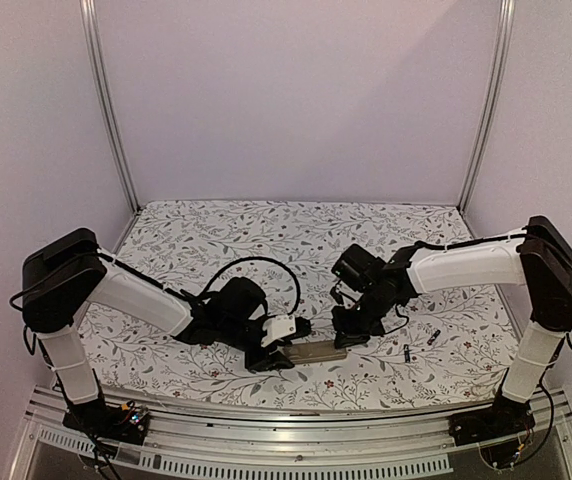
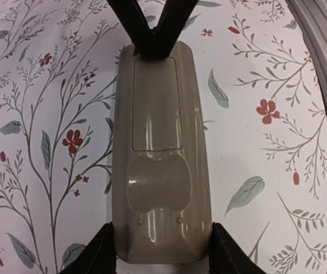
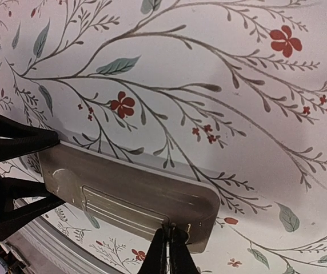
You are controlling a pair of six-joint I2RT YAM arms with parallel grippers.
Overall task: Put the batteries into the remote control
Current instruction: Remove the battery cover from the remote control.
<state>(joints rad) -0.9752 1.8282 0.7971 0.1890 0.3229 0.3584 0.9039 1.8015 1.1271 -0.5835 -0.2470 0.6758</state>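
The remote control [image 1: 318,351] lies back-up on the floral cloth, grey-beige, with its battery cover [image 2: 155,103] fitted in place. My left gripper [image 1: 274,356] is shut on the remote's left end, one finger on each long side, as the left wrist view [image 2: 162,248] shows. My right gripper [image 1: 349,334] is shut, with its joined tips [image 3: 170,237] pressed on the remote's right end at the edge of the cover [image 3: 123,205]. Two small dark batteries [image 1: 407,351] [image 1: 433,337] lie on the cloth to the right of the remote, apart from both grippers.
The metal rail [image 1: 296,415] of the table's front edge runs just below the remote. Frame posts [image 1: 111,110] [image 1: 488,110] stand at the back corners. The floral cloth [image 1: 286,235] stretches behind both arms.
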